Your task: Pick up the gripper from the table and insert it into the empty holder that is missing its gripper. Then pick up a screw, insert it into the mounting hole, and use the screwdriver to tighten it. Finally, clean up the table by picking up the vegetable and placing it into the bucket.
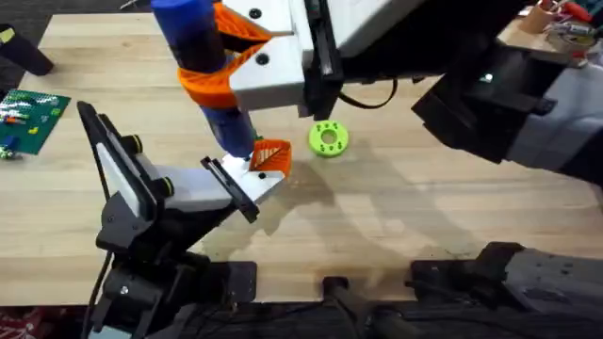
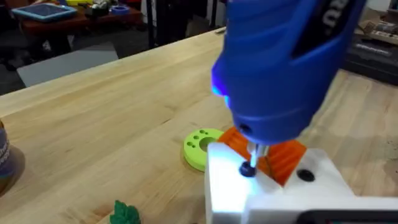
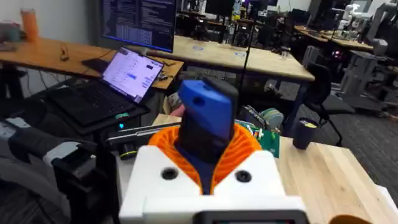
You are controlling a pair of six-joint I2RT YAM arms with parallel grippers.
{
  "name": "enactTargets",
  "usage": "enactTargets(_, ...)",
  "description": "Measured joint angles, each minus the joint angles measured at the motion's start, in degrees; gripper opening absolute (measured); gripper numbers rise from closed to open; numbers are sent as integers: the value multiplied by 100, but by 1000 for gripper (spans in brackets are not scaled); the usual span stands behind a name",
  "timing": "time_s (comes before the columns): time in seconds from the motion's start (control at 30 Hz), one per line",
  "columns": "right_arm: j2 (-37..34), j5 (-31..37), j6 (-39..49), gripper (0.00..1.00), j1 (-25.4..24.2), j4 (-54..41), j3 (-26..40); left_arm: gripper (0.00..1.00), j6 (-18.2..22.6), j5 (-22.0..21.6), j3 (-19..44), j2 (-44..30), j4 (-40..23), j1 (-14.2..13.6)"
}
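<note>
My right gripper (image 1: 222, 56) reaches across the table and is shut on the blue screwdriver (image 1: 193, 33), its orange pads clamping the handle (image 3: 208, 118). The screwdriver (image 2: 280, 62) stands nearly upright, tip on a dark screw (image 2: 248, 168) in the white holder (image 2: 280, 199). The orange ribbed gripper (image 1: 273, 155) sits in the holder (image 1: 203, 193), just beside the tip (image 2: 283, 155). The holder tops the black jointed left arm at the lower left. A green vegetable (image 2: 124, 213) lies on the wood nearby. A tan rounded thing (image 2: 5, 158) may be the bucket; I cannot tell.
A lime-green disc (image 1: 328, 138) lies on the table just right of the holder (image 2: 198, 147). A green circuit board (image 1: 30, 115) rests at the far left edge. The right arm's dark body (image 1: 509, 104) hangs over the right side of the table.
</note>
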State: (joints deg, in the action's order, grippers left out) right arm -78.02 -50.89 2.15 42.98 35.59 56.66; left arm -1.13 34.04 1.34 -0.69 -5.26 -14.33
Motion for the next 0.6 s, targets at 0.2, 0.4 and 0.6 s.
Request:
enactTargets(0.2, -5, 0, 0, 61, 0, -1, 0, 7, 0, 0, 0, 0, 1, 0)
enactTargets(0.4, -47, 4, 4, 60, 0, -2, 0, 7, 0, 2, 0, 0, 0, 0)
enactTargets(0.6, -52, 4, 31, 61, 0, -2, 0, 7, 0, 0, 0, 0, 0, 0)
